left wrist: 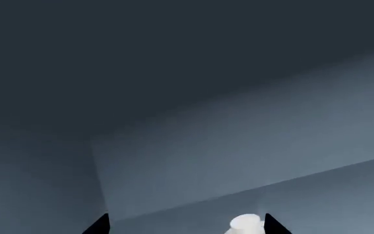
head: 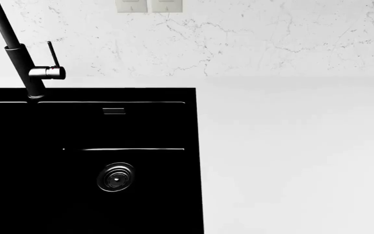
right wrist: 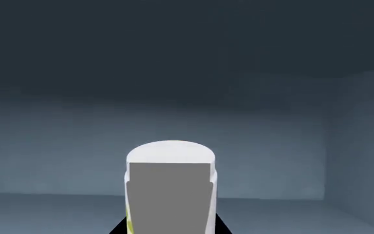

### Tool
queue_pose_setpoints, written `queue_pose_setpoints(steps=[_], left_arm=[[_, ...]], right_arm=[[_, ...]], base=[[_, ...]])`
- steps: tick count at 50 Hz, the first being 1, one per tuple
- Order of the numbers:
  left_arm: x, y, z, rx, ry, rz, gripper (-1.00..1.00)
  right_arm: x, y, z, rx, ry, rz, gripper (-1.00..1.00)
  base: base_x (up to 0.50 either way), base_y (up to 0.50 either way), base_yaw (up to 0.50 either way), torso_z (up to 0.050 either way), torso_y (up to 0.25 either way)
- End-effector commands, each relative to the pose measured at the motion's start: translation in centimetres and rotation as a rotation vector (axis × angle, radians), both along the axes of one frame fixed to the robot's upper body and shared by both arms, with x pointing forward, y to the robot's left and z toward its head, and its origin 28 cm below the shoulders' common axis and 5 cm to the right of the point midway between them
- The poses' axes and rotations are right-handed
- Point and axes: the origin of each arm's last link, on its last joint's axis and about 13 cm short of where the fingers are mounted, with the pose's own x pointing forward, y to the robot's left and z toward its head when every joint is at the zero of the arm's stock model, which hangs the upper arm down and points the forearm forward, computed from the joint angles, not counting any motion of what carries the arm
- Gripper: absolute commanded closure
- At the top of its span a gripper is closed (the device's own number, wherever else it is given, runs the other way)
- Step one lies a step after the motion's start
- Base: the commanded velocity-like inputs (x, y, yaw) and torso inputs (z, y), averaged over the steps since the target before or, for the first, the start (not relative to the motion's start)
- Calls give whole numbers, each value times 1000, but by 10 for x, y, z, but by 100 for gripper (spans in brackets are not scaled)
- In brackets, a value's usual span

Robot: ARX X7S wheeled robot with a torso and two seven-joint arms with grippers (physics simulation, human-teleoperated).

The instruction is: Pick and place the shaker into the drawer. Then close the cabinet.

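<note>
Two right pincer tips flank the shaker inside the drawer.

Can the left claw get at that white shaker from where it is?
Probably yes: the left claw sits open inside the drawer, the shaker near one fingertip, though the right claw seems to hold it.

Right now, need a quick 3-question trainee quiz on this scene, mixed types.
1. True or false: an arm shows in the head view.
2. What stands behind the shaker in the right wrist view? A: the plain blue-grey walls of the drawer. B: a tiled wall. C: a wooden shelf.
3. Fill in: the jaws of the left gripper stand ___.

Key: 1 false; 2 A; 3 open.
</note>
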Motion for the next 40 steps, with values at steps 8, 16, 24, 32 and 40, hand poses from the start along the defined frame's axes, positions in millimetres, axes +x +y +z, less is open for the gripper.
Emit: queue_pose_setpoints(steps=[8, 16, 24, 32, 40], left_arm=[[5, -2, -8, -75, 192, 19, -100], [3, -5, -8, -124, 215, -31, -100], [3, -8, -9, -146, 214, -90, -100], [0, -6, -5, -141, 132, -94, -100], [-15, -6, 14, -104, -143, -72, -100]], right_arm=[[-9, 2, 3, -28, -26, -5, 100], [-10, 2, 3, -33, -21, -4, 100], [-11, 1, 3, -37, -19, -6, 100], [-12, 0, 3, -46, -14, -2, 100], [-11, -1, 3, -47, -12, 0, 100]], base=[[0, 0, 0, 0, 0], [0, 0, 0, 0, 0], [0, 0, 0, 0, 0], [0, 0, 0, 0, 0], [0, 0, 0, 0, 0]])
